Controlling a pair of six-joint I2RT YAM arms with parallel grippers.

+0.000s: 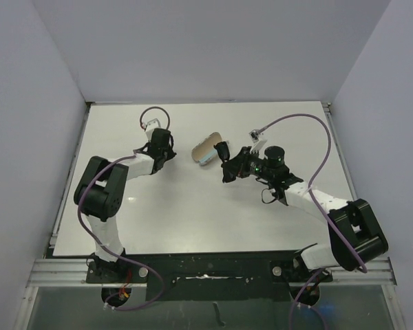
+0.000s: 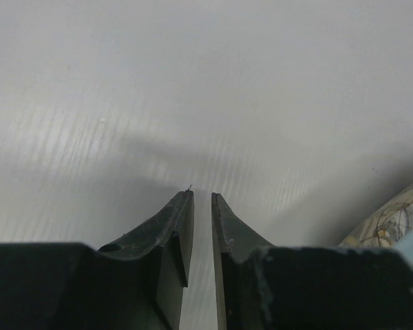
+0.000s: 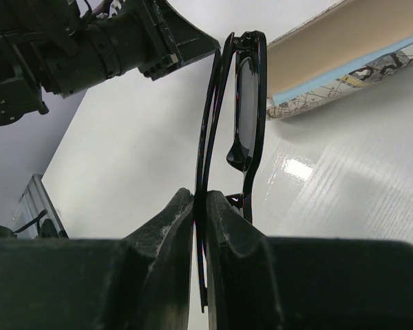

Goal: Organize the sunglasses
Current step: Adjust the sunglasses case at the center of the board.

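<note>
The sunglasses (image 1: 224, 152), one folded black-framed pair with dark lenses, show from above at the right gripper's (image 1: 226, 163) tips, just beside one open oval beige-grey case (image 1: 206, 147); the left gripper (image 1: 166, 152) sits well apart.

Left wrist view: nearly closed fingers (image 2: 181, 227) hold nothing over the white table (image 2: 193, 89); the case edge lies to their right.

Right wrist view: the fingers (image 3: 168, 227) clamp the thin folded arms; the sunglasses stand on edge, long axis pointing straight ahead, case ahead-right, the other arm ahead-left.

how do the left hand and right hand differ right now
The right hand is clamped on the folded sunglasses, lifted beside the open case; the left hand holds nothing, its fingers nearly shut over the bare table. Both have dark fingers.
</note>
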